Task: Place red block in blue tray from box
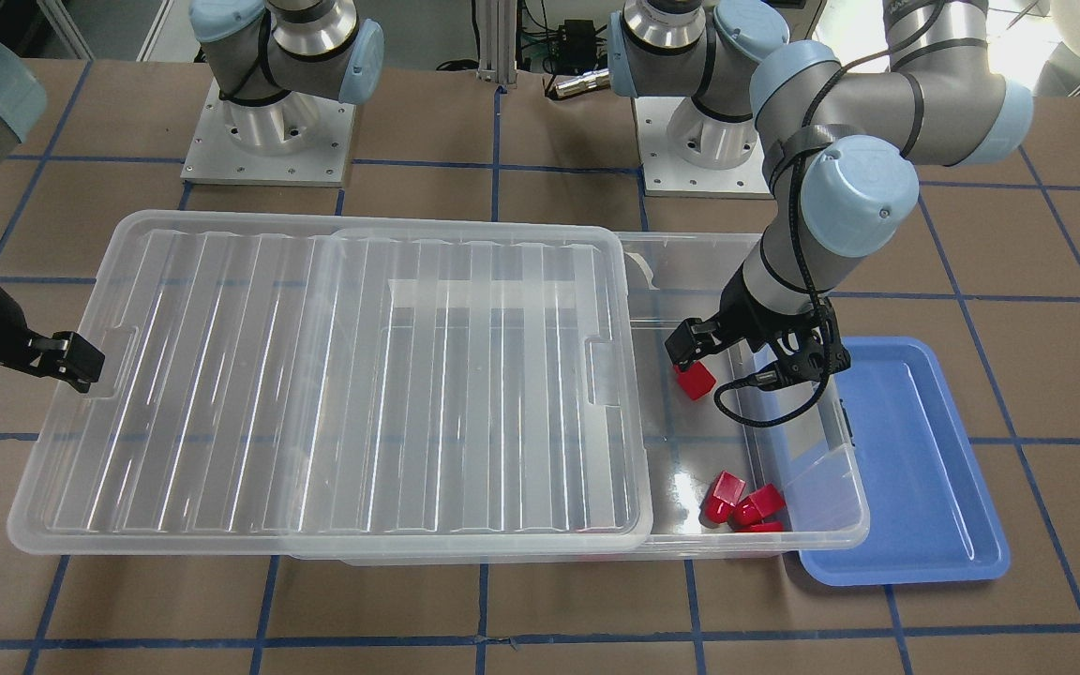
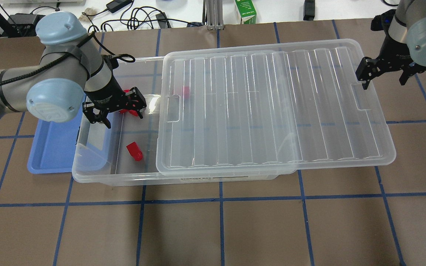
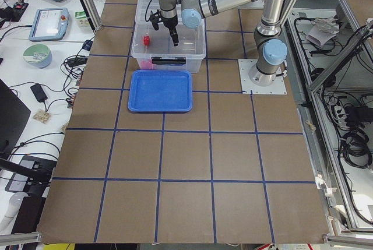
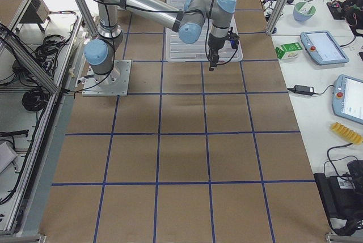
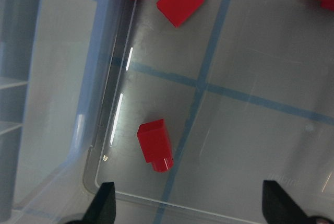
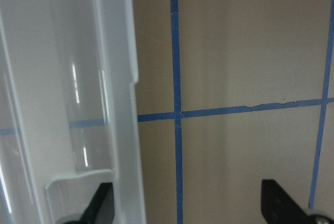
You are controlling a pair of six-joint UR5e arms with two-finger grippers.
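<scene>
Across the taped brown worktop (image 2: pixel 257 232), the box (image 2: pixel 124 179) stands with its lid (image 2: pixel 272 111) lying offset and the blue tray (image 2: pixel 50 147) at its open end. The left wrist view shows the red block (image 5: pixel 155 144) tipped over on the box floor, below the downward-pointing left end effector (image 5: pixel 190 208), which is spread wide and empty. The right end effector (image 2: pixel 383 75), likewise spread and empty, hovers by the lid's edge.

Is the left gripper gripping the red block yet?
No, the left gripper is open and the red block lies loose on the box floor.
</scene>
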